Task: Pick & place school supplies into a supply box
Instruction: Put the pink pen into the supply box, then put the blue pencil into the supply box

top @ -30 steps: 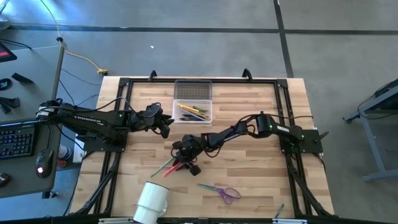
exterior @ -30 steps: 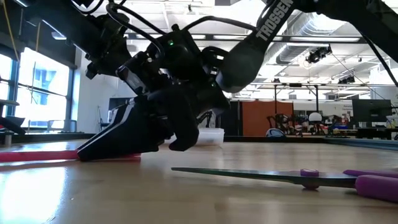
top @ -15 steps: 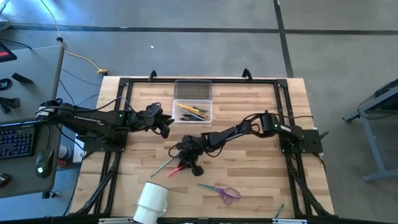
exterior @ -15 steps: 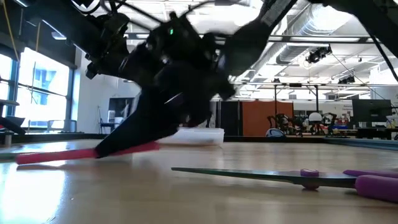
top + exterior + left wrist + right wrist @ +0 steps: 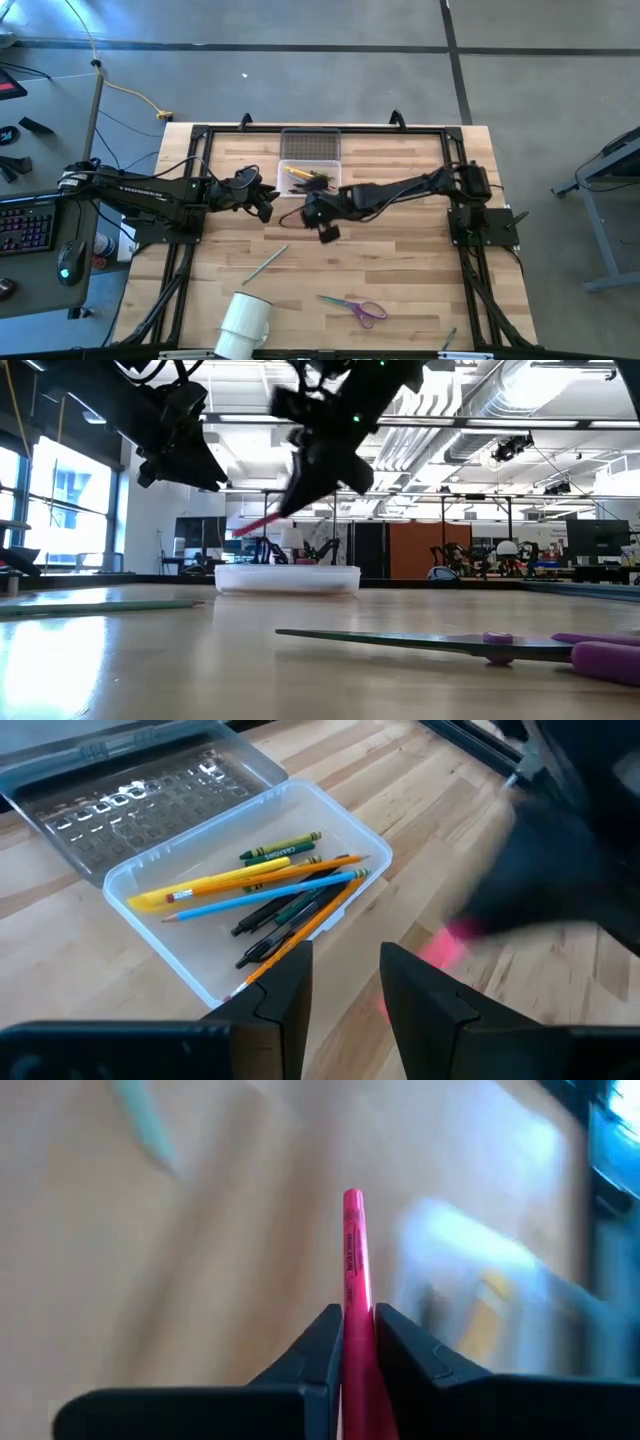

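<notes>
Lifted off the tabletop where it lay a second ago, a pink pencil (image 5: 353,1280) now rides in the right gripper (image 5: 318,214), whose two fingers are pinched tight on its shaft so that the free end juts out ahead of them. Over that second the arm has swung away from the middle of the table and now hangs just short of the supply box (image 5: 334,186), the pencil angled down toward it in the low view.

Directly ahead of the gripper, the clear box sits open, its ribbed lid (image 5: 309,146) folded flat on the far side, with a yellow pencil, a blue one and several dark pens already inside. Behind the gripper, a green pencil (image 5: 266,263) remains on the wood, and farther back lie the purple-handled scissors (image 5: 356,307) and a tipped white cup (image 5: 243,322).

On the other side of the box, the left gripper (image 5: 266,205) waits above the table with its fingers parted and nothing between them.

The step in hand appears to be the carry. Judging by the gap that remains, the next move calls for bringing the pencil over the tray, aligning it with the box's long side, lowering it, and only then releasing it.
</notes>
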Available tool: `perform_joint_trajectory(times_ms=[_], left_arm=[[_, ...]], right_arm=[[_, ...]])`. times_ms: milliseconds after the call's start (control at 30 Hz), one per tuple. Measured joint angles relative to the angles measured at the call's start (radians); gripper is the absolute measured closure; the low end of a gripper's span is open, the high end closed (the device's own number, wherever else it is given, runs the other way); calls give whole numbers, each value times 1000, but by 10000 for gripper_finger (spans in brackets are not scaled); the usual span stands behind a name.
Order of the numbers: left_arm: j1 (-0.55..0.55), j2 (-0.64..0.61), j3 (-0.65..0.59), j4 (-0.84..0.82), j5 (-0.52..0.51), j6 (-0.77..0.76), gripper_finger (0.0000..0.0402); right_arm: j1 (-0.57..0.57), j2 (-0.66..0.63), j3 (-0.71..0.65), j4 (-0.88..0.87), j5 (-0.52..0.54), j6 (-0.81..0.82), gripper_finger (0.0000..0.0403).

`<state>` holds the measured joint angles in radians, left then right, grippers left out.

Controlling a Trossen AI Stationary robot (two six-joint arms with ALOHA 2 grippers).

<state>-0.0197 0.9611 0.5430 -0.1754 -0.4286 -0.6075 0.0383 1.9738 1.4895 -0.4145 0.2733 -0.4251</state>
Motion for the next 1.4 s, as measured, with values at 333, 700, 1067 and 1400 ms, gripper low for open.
perform_joint_trajectory(times_ms=[333, 700, 1067, 1400], left_arm=[[0, 0, 0, 0, 0, 0, 246], [0, 0, 0, 1, -1, 0, 246], [-1, 0, 0, 0, -8, 0, 246], [0, 0, 0, 1, -4, -3, 246]], right_arm=[[-165, 32, -1, -7, -19, 194, 374], [-236, 150, 0, 126, -138, 290, 293], [-49, 175, 0, 423, -379, 51, 272], [34, 175, 1, 430, -294, 62, 274]])
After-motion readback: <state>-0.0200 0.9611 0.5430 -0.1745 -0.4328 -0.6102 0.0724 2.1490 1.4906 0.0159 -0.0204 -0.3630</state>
